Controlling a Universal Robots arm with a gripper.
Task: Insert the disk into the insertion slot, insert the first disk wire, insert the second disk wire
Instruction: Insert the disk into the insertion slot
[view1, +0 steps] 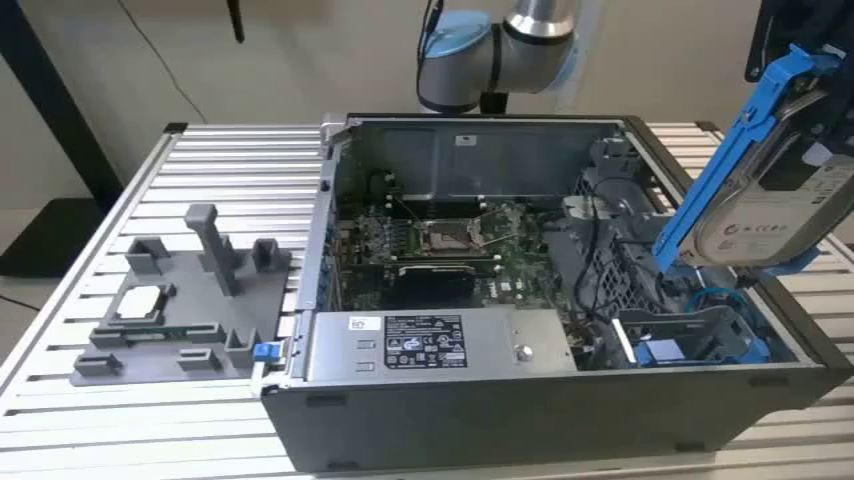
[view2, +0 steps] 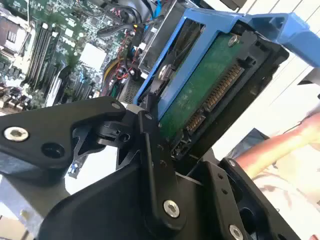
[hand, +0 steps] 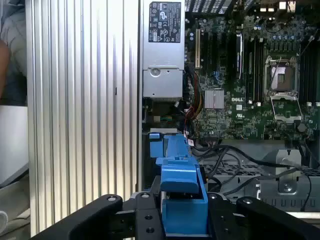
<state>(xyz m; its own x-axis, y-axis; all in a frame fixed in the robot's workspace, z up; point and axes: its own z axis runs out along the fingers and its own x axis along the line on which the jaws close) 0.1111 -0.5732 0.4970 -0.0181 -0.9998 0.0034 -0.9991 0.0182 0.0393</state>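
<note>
The disk (view1: 785, 205), silver-grey with a white label in a bright blue carrier (view1: 747, 140), hangs tilted in the air above the case's corner at the exterior view's right. My gripper (hand: 182, 212) is shut on the disk, its black fingers (hand: 142, 215) pressing the carrier's two sides. The second wrist view shows the disk's green circuit-board underside (view2: 197, 95) and connector between the fingers (view2: 150, 145). The insertion slot (view1: 694, 340), a grey bay with blue latches, sits open below the disk. A thin blue cable (view1: 717, 296) curls behind the slot; I cannot tell if it is a disk wire.
The open case holds a motherboard (view1: 441, 240), a silver power-supply box (view1: 420, 345) and a perforated cage (view1: 607, 275). A grey fixture (view1: 187, 300) stands on the slatted table at the exterior view's left. A person's arm (view2: 280, 150) is beyond the table's edge, well away from the gripper.
</note>
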